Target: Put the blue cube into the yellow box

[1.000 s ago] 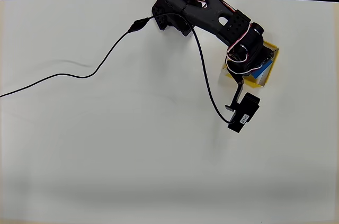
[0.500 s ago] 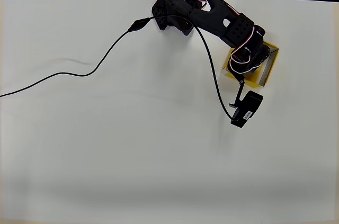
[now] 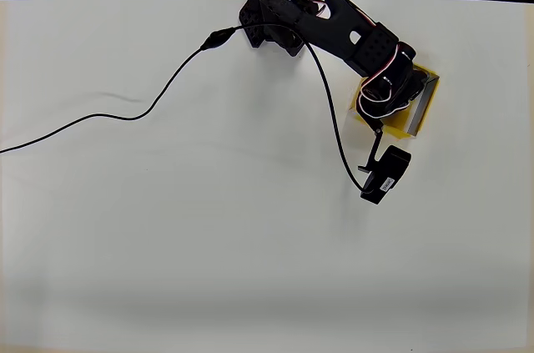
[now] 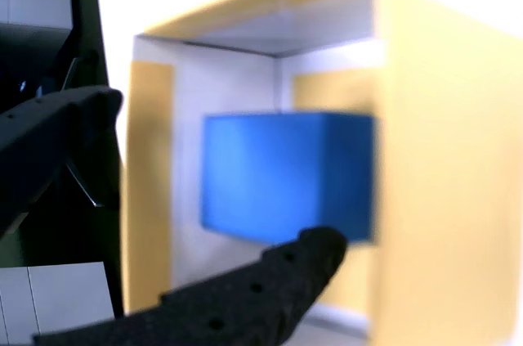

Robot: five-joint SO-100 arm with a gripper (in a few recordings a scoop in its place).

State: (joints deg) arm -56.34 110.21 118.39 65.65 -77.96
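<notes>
White worktop (image 3: 209, 236) carries the yellow box (image 4: 441, 166); inside it we see the blue cube (image 4: 286, 174), seemingly light, rigid, graspable across flat sides; end effector (image 4: 204, 223) spread.

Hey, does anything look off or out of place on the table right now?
Nothing stands out. The blue cube sits inside the yellow box in the wrist view, and the gripper hangs over the box. A black cable trails loosely across the white table.

In the overhead view the box (image 3: 415, 113) is largely hidden by the arm; the wrist view is blurred, the cube (image 4: 286, 174) partly covered.
</notes>
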